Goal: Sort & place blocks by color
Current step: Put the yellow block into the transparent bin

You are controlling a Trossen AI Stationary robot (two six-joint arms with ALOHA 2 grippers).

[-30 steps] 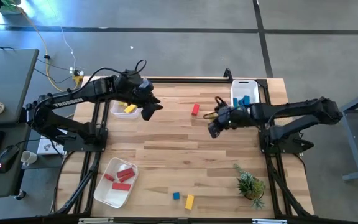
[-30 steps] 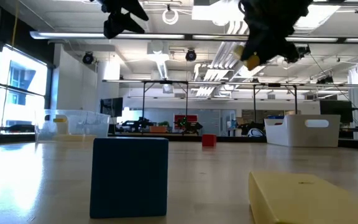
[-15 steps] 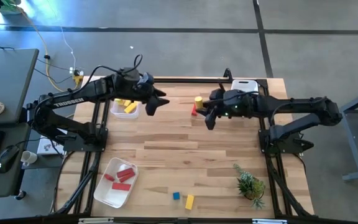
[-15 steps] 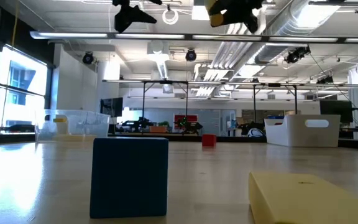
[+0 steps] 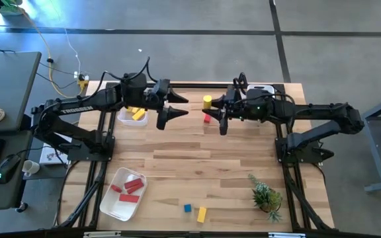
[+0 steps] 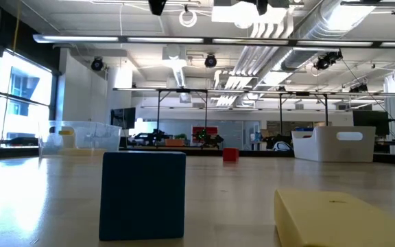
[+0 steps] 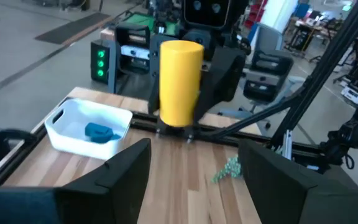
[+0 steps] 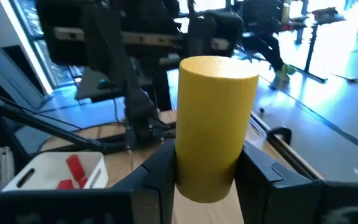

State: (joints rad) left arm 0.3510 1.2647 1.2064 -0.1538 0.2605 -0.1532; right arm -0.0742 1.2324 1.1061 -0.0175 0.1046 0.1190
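Right end effector point(image 5: 215, 114) is clamped on a yellow cylindrical block point(image 5: 207, 102), holding it up above the light wooden table point(image 5: 197, 165). In the right wrist view the yellow cylinder point(image 8: 215, 124) stands with its long axis upright between the two dark fingers point(image 8: 160, 171), its flat top face upward and its lower part seated between them. In the left wrist view the same cylinder point(image 7: 180, 82) also shows upright, held from behind by the other arm.

Left end effector point(image 5: 174, 106) hangs facing it, just across a small gap from the cylinder, with its fingers point(image 7: 120, 171) spread apart and nothing between them.

Just beyond the right end effector's tips, below the cylinder, a small red block point(image 5: 206, 118) lies on the table. Behind the right end effector, along its arm, a white bin point(image 5: 259, 90) with blue pieces sits at the table's far edge. Behind the left end effector a clear bin point(image 5: 130, 119) holds a yellow bar point(image 5: 137, 114).

Well away from both end effectors, near the front edge, a white tray point(image 5: 111, 201) carries red blocks point(image 5: 130, 188), and a small blue cube point(image 5: 187, 208) lies just beside a yellow bar-shaped block point(image 5: 202, 214), whose long axis runs toward the front edge. In the low view these two, the blue cube point(image 6: 143, 195) and yellow bar point(image 6: 334, 218), fill the foreground. A small green plant point(image 5: 266, 196) sits to the front right.
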